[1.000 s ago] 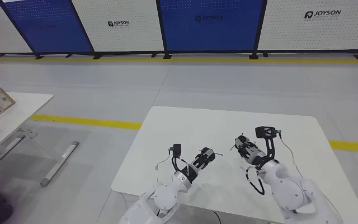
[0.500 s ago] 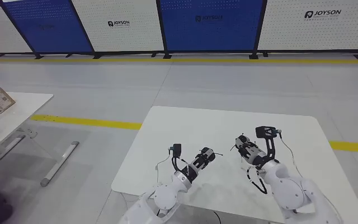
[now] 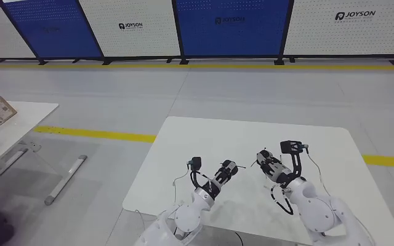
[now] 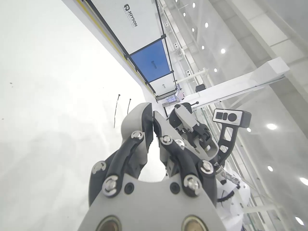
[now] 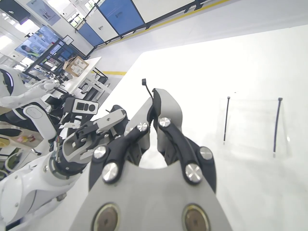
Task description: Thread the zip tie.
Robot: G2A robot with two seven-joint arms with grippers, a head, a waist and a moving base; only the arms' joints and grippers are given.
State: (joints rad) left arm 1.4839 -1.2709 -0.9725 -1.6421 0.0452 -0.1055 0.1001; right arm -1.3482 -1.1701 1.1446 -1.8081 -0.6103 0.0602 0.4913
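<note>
Above the table [image 3: 246, 132], zip tie [image 5: 144, 81] stays clamped.

Blue and white partition panels [image 3: 234, 27] line a grey floor [image 3: 123, 98] marked with yellow tape [image 3: 92, 133].

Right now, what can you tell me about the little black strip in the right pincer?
It is a thin black zip tie, plastic by its look. The right pincer is shut on its strap; a short bent end sticks out past its tips and ends in a small square head. The rest is hidden. It is held above the white table.
</note>
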